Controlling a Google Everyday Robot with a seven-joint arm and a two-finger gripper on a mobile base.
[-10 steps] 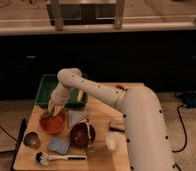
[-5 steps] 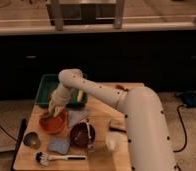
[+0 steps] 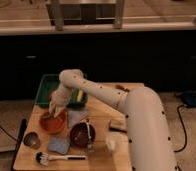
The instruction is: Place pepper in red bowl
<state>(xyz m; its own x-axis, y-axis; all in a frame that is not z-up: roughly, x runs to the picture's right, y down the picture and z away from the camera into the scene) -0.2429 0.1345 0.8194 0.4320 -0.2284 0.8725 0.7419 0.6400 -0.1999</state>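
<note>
Orange-red bowl (image 3: 53, 122) near the bench's (image 3: 102, 105) left edge lies directly under the gripper (image 3: 52, 112); the pepper is unseen, and its grasp I cannot tell.

My pincer (image 3: 52, 113) hangs low over the red bowl (image 3: 53, 123), its tips a blur against the rim. The pepper cannot be made out; my wrist covers part of the bowl's inside. My arm hides the middle of the green tray (image 3: 47, 90), and the tabletop (image 3: 102, 112) runs off the lower edge.
</note>
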